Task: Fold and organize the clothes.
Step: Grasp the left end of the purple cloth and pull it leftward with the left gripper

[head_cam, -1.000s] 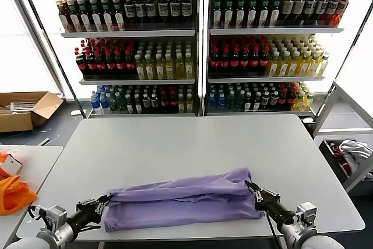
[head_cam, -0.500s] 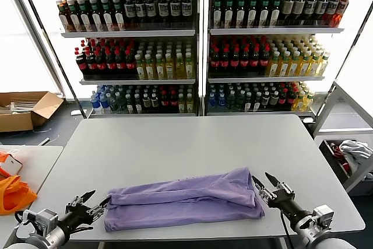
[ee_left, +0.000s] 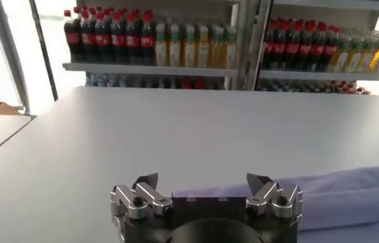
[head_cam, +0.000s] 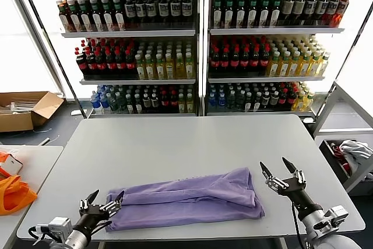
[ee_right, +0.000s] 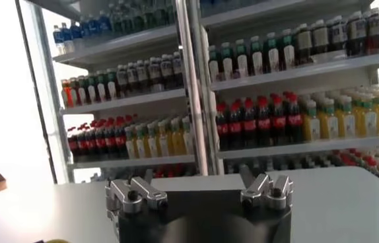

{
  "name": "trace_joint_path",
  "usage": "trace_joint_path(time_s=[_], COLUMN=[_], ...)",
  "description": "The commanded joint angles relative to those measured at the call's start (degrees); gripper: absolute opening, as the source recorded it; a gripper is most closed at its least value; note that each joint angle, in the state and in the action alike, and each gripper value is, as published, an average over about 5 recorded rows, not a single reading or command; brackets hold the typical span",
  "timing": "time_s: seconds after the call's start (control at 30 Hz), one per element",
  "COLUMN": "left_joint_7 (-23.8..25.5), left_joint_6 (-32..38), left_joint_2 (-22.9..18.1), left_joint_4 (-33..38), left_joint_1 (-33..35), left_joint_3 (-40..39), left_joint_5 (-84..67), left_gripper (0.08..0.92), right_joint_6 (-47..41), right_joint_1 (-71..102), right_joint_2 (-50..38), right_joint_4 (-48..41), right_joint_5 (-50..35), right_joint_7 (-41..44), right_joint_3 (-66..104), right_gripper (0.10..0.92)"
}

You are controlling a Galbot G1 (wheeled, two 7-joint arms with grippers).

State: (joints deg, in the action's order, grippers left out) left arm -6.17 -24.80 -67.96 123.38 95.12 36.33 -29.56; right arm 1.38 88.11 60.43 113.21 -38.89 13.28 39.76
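— Bottle shelves point(head_cam: 198, 45) behind grey bench point(head_cam: 192, 144). Head view?
— Lavender T-shirt point(head_cam: 186, 199) folded at bench's 6 o'clock edge. Left end effector point(head_cam: 102, 200) at its 9, right end effector point(head_cam: 282, 172) at 3; both spread, empty.
— Left wrist view?
— Fingers point(ee_left: 146, 188) apart; shirt beside.
— Right wrist view?
— Fingers point(ee_right: 259, 185) apart, facing shelves.

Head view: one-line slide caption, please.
Both grippers, left and right, open beside the folded lavender T-shirt on the table.

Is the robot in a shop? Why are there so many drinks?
It looks like a shop, or a mock-up of one. Tall shelves are packed with rows of drink bottles, while a grey table in front holds a lavender T-shirt for folding.
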Motion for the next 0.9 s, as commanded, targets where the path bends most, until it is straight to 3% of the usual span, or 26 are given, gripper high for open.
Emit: trace_joint_path(time_s=[0.03, 0.43, 0.9], left_joint_7=[-7.99, -7.8, -4.57], left_joint_6=[-3.29, -3.65, 0.12], left_joint_2=[-9.63, -12.87, -11.66], left_joint_4=[-0.06, -3.7, -4.44], left_joint_1=[-0.74, -0.01, 0.06], left_joint_3=[-4.24, -4.47, -5.04], left_joint_5=[4.07, 6.92, 6.84], left_gripper=[0.819, 0.6, 0.189], right_joint_6=[2.99, 2.71, 1.53], right_joint_1=[-0.59, -2.01, -3.16], right_joint_2=[0.36, 0.2, 0.01], right_joint_4=[-1.24, 0.14, 1.71], right_joint_5=[-1.77, -1.93, -1.82], right_joint_7=[0.89, 0.29, -0.15], right_joint_3=[0.37, -0.16, -1.24], right_gripper=[0.823, 0.823, 0.823])
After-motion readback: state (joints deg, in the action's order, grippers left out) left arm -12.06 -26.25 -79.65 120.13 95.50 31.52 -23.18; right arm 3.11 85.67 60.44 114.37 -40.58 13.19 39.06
